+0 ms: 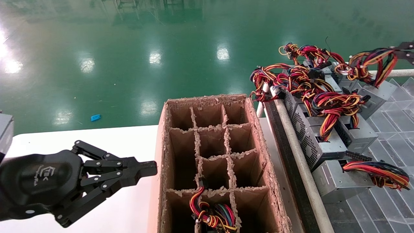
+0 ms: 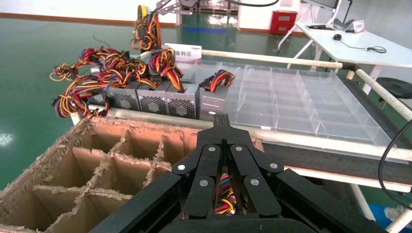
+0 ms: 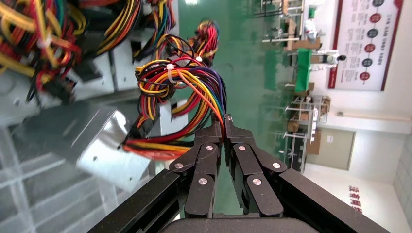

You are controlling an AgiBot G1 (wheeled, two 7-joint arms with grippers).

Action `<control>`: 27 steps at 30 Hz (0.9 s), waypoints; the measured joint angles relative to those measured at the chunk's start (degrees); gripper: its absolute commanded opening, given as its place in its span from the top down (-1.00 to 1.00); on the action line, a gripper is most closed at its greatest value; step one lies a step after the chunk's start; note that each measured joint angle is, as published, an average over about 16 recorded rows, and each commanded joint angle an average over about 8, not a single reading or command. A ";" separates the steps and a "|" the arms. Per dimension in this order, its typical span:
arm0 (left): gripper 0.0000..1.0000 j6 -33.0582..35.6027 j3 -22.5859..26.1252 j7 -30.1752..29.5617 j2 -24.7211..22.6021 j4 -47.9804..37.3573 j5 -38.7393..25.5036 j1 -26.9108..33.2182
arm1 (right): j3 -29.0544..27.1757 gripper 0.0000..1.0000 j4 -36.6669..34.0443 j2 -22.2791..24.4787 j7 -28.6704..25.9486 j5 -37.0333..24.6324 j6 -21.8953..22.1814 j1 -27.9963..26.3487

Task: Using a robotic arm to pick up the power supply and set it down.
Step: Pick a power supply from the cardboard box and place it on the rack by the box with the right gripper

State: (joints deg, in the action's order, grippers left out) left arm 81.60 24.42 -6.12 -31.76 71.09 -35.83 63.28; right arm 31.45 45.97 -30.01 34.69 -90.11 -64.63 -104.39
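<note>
Left gripper [image 1: 147, 170] — near left, raised, pointing right, black linked fingers [image 2: 224, 131] pressed together, nothing between them. Right gripper [image 3: 224, 127] — far right, raised; fingertips pinched on a bundle of coloured wires, links drawn in tight.

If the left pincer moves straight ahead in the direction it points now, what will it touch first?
Probably the brown cardboard divider box. In the head view the black left pincer, closed and empty, points sideways at the box's near outer wall. Depth and height are unclear, so it might pass just over the rim.
</note>
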 measured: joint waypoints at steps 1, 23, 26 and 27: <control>1.00 0.00 0.00 0.00 0.00 0.00 0.00 0.00 | -0.17 1.00 -0.77 -0.48 0.78 0.54 0.26 0.30; 1.00 0.00 0.00 0.00 0.00 0.00 0.00 0.00 | -2.49 1.00 -18.72 -7.28 14.64 6.42 1.86 -0.34; 1.00 0.00 0.00 0.00 0.00 0.00 0.00 0.00 | -2.15 1.00 -20.46 -7.50 14.89 5.47 2.94 -0.97; 1.00 0.00 0.00 0.00 0.00 0.00 0.00 0.00 | -2.05 1.00 -20.99 -7.54 14.89 5.16 3.36 -1.15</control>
State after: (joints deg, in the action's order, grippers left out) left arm 81.59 24.42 -6.12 -31.76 71.09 -35.83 63.28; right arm 29.40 24.97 -37.55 49.58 -84.95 -61.27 -105.55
